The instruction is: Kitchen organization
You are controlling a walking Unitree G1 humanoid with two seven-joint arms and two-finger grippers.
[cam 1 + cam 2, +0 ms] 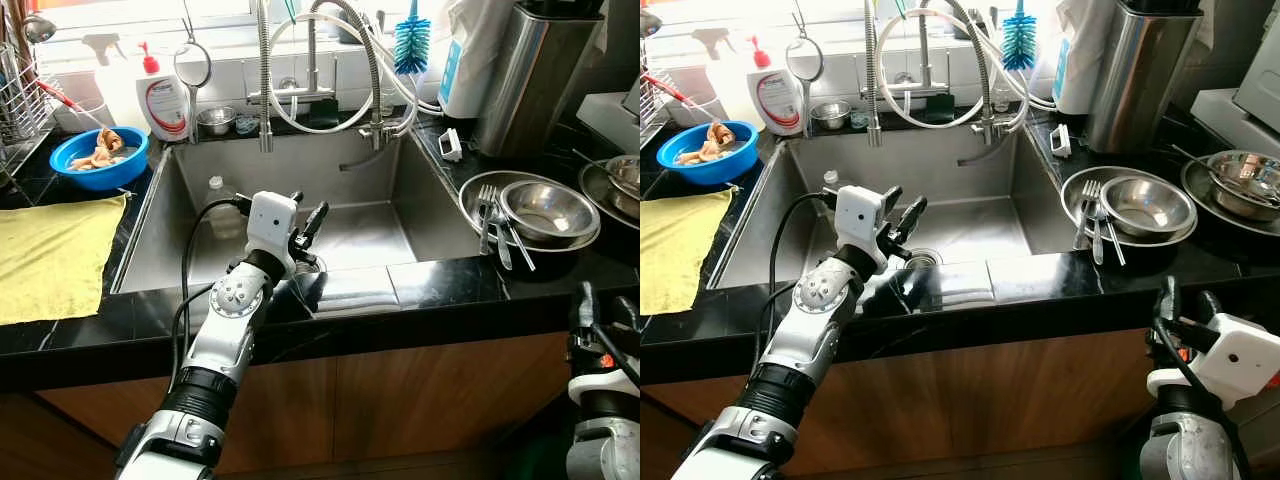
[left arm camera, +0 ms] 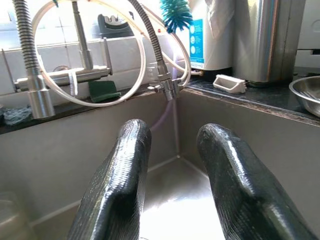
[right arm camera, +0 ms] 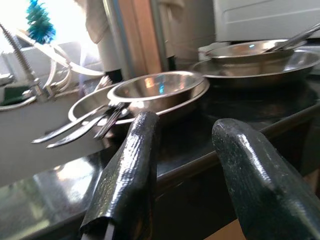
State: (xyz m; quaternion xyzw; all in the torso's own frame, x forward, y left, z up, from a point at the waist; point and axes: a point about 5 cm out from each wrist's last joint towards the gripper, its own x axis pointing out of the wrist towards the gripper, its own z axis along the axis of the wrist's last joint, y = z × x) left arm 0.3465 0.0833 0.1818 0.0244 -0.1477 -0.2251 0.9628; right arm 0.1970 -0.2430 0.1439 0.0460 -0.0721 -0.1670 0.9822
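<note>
My left gripper hangs open over the front part of the steel sink, nothing between its fingers. Its wrist view looks along the basin toward the spring faucet. To the right of the sink, a steel bowl sits in a wider steel plate with forks lying beside it. My right gripper is low, in front of the counter edge below those dishes, and it is open. A blue bowl holding food scraps stands left of the sink.
A yellow cloth lies on the black counter at the left, by a dish rack. Behind the sink are a soap bottle, a small strainer and a blue brush. A tall steel canister and more steel bowls crowd the right.
</note>
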